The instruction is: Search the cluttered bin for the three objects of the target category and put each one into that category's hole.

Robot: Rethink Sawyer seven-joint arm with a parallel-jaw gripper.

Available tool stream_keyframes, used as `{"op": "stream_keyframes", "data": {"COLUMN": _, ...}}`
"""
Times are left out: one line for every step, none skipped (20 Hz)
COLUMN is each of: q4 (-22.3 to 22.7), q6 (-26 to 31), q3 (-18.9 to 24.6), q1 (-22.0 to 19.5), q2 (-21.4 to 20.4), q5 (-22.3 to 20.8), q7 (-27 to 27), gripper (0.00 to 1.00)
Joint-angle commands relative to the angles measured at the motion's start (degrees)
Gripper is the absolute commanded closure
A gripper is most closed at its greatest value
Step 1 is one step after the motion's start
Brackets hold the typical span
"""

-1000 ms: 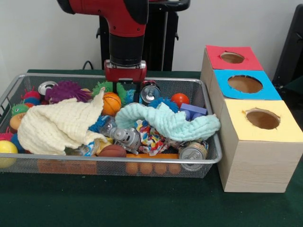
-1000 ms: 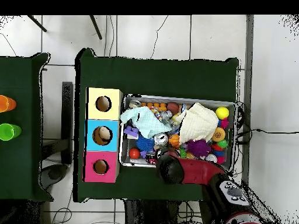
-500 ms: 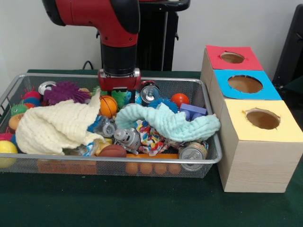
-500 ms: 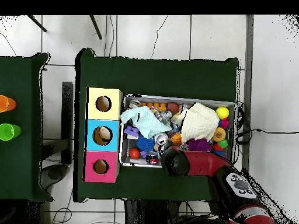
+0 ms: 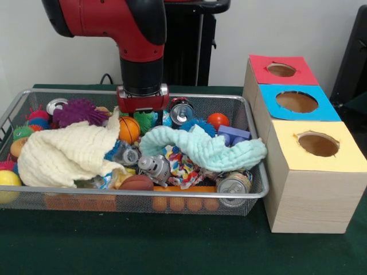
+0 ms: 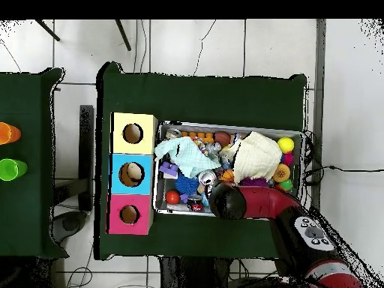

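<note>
A wire bin [image 5: 172,193] is heaped with toys. My gripper [image 5: 140,111] hangs low over its far side, just behind an orange basketball [image 5: 128,129] and over a green spiky toy [image 5: 147,119]; its tips are hidden among them. A cream cloth [image 5: 69,153] covers the left half and a mint cloth [image 5: 200,148] lies across the middle. Cans show at the back [image 5: 182,113], the front right [image 5: 233,185] and the far left [image 5: 57,105]. In the overhead view the arm [image 6: 251,202] covers the gripper above the bin [image 6: 229,126].
Three wooden boxes with round holes stand right of the bin: red [image 5: 281,70], blue [image 5: 297,102] and yellow [image 5: 318,144]. A purple spiky ball [image 5: 82,110], red ball [image 5: 218,121], brown football [image 5: 136,183] and yellow ball [image 5: 8,182] also lie in the bin.
The arm has shifted slightly left along the bin's far side in the front view, still behind the basketball. The basketball, clear bottle and cream cloth have shifted slightly left.
</note>
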Motion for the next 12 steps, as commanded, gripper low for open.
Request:
{"op": "stream_keyframes", "data": {"q4": -10.94, "q6": -0.91, "q3": 5.76, "q1": -1.36, "q2": 5.76, "q5": -5.6, "q7": -4.86, "gripper": 0.0}}
{"op": "stream_keyframes", "data": {"q4": -11.45, "q6": -0.08, "q3": 6.41, "q1": -1.76, "q2": 5.51, "q5": -5.86, "q7": -5.88, "gripper": 0.0}}
{"op": "stream_keyframes", "data": {"q4": -12.66, "q6": 2.03, "q3": 7.55, "q1": -2.38, "q2": 5.67, "q5": -5.9, "q7": -7.91, "gripper": 0.0}}
{"op": "stream_keyframes", "data": {"q4": -13.96, "q6": 3.68, "q3": 8.98, "q1": -3.17, "q2": 6.0, "q5": -6.28, "q7": -10.34, "gripper": 0.0}}
{"op": "stream_keyframes", "data": {"q4": -15.09, "q6": 4.85, "q3": 10.5, "q1": -4.15, "q2": 6.43, "q5": -6.83, "q7": -12.71, "gripper": 0.0}}
{"op": "stream_keyframes", "data": {"q4": -16.51, "q6": 6.68, "q3": 11.37, "q1": -4.54, "q2": 6.9, "q5": -6.94, "q7": -14.35, "gripper": 0.0}}
{"op": "stream_keyframes", "data": {"q4": -17.6, "q6": 8.16, "q3": 12.53, "q1": -5.09, "q2": 7.23, "q5": -7.19, "q7": -16.03, "gripper": 0.0}}
{"op": "stream_keyframes", "data": {"q4": -18.63, "q6": 9.4, "q3": 13.52, "q1": -5.45, "q2": 7.53, "q5": -7.53, "q7": -17.38, "gripper": 0.0}}
{"op": "stream_keyframes", "data": {"q4": -19.5, "q6": 10.46, "q3": 14.65, "q1": -5.86, "q2": 7.84, "q5": -7.93, "q7": -18.63, "gripper": 0.0}}
{"op": "stream_keyframes", "data": {"q4": -20.41, "q6": 11.6, "q3": 15.84, "q1": -6.27, "q2": 8.29, "q5": -8.29, "q7": -20.0, "gripper": 0.0}}
{"op": "stream_keyframes", "data": {"q4": -21.54, "q6": 13.17, "q3": 16.86, "q1": -6.54, "q2": 8.97, "q5": -8.41, "q7": -21.42, "gripper": 0.0}}
{"op": "stream_keyframes", "data": {"q4": -22.88, "q6": 14.96, "q3": 18.0, "q1": -6.87, "q2": 9.91, "q5": -8.6, "q7": -22.95, "gripper": 0.0}}
